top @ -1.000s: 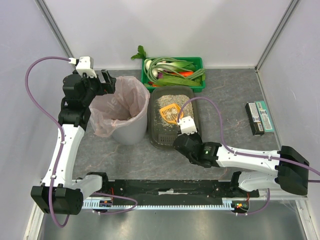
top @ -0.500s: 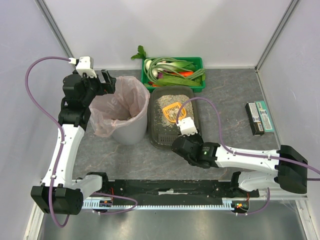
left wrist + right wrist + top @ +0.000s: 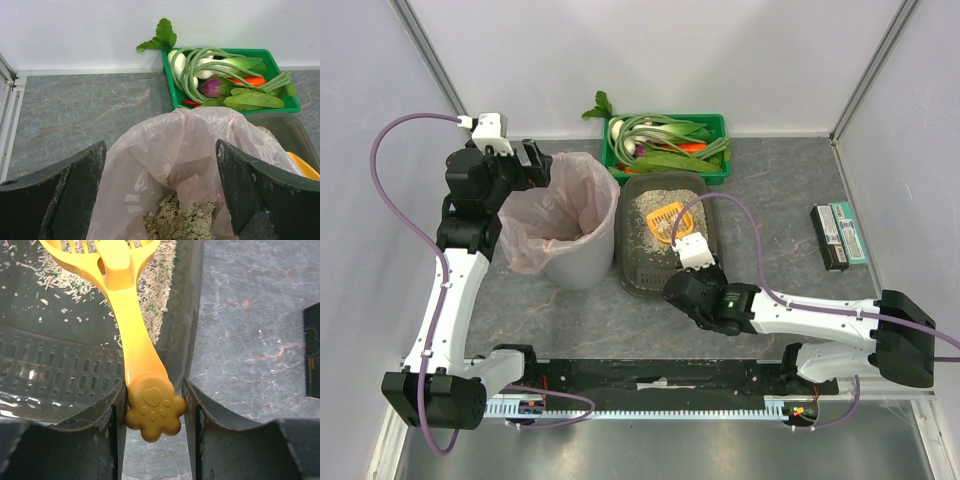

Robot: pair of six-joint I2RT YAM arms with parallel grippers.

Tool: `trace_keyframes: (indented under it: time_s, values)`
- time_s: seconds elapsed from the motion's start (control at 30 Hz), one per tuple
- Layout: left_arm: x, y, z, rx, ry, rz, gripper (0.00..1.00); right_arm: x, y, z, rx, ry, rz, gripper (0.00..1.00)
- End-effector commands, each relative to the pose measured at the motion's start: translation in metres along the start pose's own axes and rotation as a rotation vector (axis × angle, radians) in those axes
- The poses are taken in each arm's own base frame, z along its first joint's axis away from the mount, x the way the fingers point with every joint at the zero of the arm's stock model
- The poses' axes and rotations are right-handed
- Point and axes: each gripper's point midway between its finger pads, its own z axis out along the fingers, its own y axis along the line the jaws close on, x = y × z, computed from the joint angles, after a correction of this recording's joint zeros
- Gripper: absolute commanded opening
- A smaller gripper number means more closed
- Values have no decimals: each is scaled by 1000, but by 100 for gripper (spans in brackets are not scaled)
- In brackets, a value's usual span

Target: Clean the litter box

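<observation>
Right wrist view looks down along the orange scoop [image 3: 131, 335]. The right gripper [image 3: 152, 407] has its 2 fingers pressed narrow on the paw-shaped end of the handle, so it is holding the scoop. I think it grips the very end so the scoop head can reach far into the litter box [image 3: 60, 375].

The litter box sits in the middle of the table [image 3: 770, 170]. It is just beside the grey bin with the pink bag [image 3: 532, 232] and just in front of the green crate of vegetables [image 3: 716, 124]. The beige litter [image 3: 155, 300] is heaped at the far end and the near floor is mostly bare, so I guess a good part of the job is done. The bin stands close, likely so a full scoop has a short trip. Some litter lies in the bag already.

The left gripper [image 3: 159, 165] is wide open and holds nothing. It hangs at the far rim of the bin, maybe to steady the bag. I cannot tell if its fingers touch the bag.

At the top of the right wrist view the scoop head is cut off, so I cannot tell if it carries anything. From above, the right fingers hide under the wrist camera [image 3: 695, 250]. 2 flat boxes [image 3: 840, 236] lie far to the right, with labels too small to read.
</observation>
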Motion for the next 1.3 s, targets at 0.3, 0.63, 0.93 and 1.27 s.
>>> trace_keyframes:
  time_s: [0.3,0.63,0.93,1.27]
  values:
    - [-12,-4,-3,20,-47,-12,96,-22,1,3,5,-49,90,0]
    - [-10,-5,0,24,-39,-23,96,-17,34,1,-204,-10,155,0]
    - [-9,-4,0,18,-37,-18,96,-6,8,9,-40,14,70,0]
    - [-10,-2,0,10,-39,-13,96,-16,11,4,-85,22,69,0]
